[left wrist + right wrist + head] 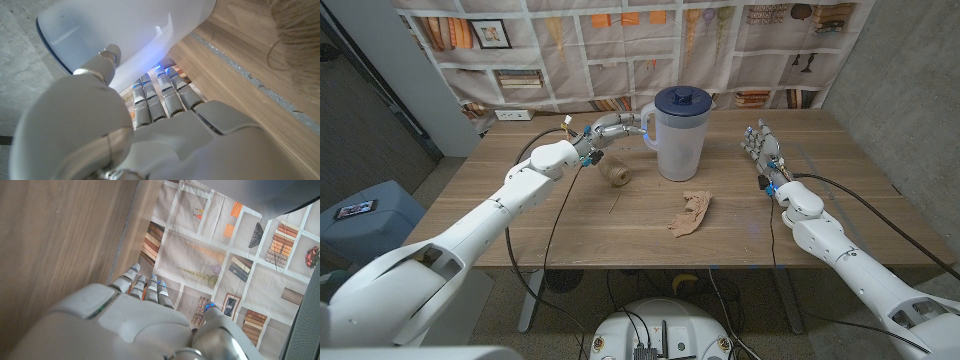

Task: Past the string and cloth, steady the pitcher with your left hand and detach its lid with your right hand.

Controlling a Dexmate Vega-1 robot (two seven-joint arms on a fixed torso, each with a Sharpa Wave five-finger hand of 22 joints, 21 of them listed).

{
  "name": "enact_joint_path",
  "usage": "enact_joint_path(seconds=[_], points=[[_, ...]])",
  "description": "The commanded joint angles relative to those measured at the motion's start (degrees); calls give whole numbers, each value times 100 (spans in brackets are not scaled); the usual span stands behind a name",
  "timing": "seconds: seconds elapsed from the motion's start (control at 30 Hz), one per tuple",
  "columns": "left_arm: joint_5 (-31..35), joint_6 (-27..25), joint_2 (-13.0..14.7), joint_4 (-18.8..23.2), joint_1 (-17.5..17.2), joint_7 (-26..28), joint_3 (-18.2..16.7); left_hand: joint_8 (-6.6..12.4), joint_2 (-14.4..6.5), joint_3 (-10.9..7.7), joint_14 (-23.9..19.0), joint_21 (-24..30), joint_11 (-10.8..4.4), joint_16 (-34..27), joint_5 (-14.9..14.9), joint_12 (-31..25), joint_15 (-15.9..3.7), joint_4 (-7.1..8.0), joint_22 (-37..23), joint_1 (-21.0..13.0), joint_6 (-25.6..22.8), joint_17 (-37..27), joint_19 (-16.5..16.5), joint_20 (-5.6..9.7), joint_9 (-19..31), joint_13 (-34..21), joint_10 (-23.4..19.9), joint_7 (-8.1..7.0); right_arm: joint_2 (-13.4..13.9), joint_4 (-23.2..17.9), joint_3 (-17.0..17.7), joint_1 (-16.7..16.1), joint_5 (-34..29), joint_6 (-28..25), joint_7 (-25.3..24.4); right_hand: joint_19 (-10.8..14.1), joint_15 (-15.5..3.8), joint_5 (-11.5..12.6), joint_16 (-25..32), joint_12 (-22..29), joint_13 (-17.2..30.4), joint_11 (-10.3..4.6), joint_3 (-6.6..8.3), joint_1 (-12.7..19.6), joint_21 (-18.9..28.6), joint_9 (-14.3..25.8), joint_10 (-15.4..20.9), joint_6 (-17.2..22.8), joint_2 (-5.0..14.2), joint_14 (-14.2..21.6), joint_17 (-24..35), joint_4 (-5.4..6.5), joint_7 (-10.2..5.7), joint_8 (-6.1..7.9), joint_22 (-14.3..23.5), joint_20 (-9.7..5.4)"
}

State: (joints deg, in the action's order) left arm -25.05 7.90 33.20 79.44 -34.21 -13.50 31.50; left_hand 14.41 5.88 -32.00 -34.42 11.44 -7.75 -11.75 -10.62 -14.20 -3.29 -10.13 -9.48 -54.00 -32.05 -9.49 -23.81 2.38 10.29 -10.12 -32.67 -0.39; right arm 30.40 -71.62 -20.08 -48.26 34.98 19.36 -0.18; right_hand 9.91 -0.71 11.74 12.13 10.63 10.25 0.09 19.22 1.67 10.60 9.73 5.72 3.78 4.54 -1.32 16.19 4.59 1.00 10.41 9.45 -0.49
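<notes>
A translucent white pitcher (680, 140) with a dark blue lid (682, 100) stands at the table's far middle, its handle (646, 125) facing left. My left hand (618, 126) reaches the handle; in the left wrist view my left hand (150, 130) has its thumb on one side of the pitcher's (125, 25) handle and its fingers (160, 95) on the other. My right hand (761, 150) stands to the pitcher's right, apart from it, fingers spread and holding nothing; behind my right hand (135, 320) is only table and backdrop.
A ball of string (615, 175) lies just left of the pitcher, under my left forearm. A crumpled tan cloth (692, 213) lies in front of the pitcher. A printed bookshelf backdrop (620, 40) hangs behind the table's (520, 235) far edge.
</notes>
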Motion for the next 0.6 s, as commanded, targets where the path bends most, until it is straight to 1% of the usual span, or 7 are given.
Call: enact_joint_path(seconds=[0.03,0.13,0.2,0.33,0.4,0.43,0.6], points=[[26,-100,-86,134,-134,380,-31,16,-11,70,-162,27,-11,-35,-5,-10,-720,7,-17,-110,-159,-10,-97,84,6,-13,-157,2,-6,47,1,26,13,21,42,6,32,18,14,25,16,-27,1,-36,34,33,42,65,83,2,11,20,2,51,22,18],[35,-77,-111,119,-132,402,-24,14,-29,115,-248,27,-18,-42,-5,-9,-732,12,-18,-151,-256,-11,-142,129,7,-13,-249,13,-13,68,-1,41,15,29,54,7,43,20,14,23,16,-29,3,-33,34,33,40,65,86,7,6,21,2,49,22,19],[60,-84,-123,126,-128,436,-12,10,-65,172,-358,29,-71,-47,-4,-14,-775,21,-19,-204,-385,-13,-204,184,8,-15,-397,4,-14,75,0,45,21,28,62,11,41,20,12,23,16,-30,2,-33,35,33,39,68,84,2,4,23,-1,49,22,22],[62,-122,-145,169,-156,514,-10,7,-142,255,-548,30,-89,-64,-4,-14,-822,34,-20,-281,-603,-19,-296,283,10,-18,-606,27,-15,86,3,47,25,33,65,23,38,23,12,22,17,-30,3,-30,38,34,39,79,86,4,-3,25,-9,51,22,37],[-16,-112,-169,138,-166,460,-22,3,-168,286,-612,29,-7,-69,-2,-4,-824,39,-20,-302,-675,-20,-324,308,9,-19,-652,11,-17,94,4,48,29,33,66,25,35,22,13,23,17,-30,0,-32,39,34,43,80,83,6,-3,27,-16,51,22,44],[-31,-124,-177,144,-178,480,-30,5,-174,296,-630,29,3,-69,-1,0,-826,39,-20,-310,-709,-20,-334,325,9,-19,-666,10,-19,98,5,48,30,35,67,26,34,23,14,23,17,-28,0,-32,39,34,42,81,83,8,-3,27,-16,51,23,45],[-11,-173,-162,194,-198,551,-31,-13,-240,351,-750,37,-54,-73,1,4,-863,41,-22,-371,-847,-21,-415,398,5,-22,-813,-21,-31,122,5,52,39,46,75,30,35,26,19,22,17,-31,3,-31,39,34,43,90,90,22,-10,34,-15,51,23,45]])
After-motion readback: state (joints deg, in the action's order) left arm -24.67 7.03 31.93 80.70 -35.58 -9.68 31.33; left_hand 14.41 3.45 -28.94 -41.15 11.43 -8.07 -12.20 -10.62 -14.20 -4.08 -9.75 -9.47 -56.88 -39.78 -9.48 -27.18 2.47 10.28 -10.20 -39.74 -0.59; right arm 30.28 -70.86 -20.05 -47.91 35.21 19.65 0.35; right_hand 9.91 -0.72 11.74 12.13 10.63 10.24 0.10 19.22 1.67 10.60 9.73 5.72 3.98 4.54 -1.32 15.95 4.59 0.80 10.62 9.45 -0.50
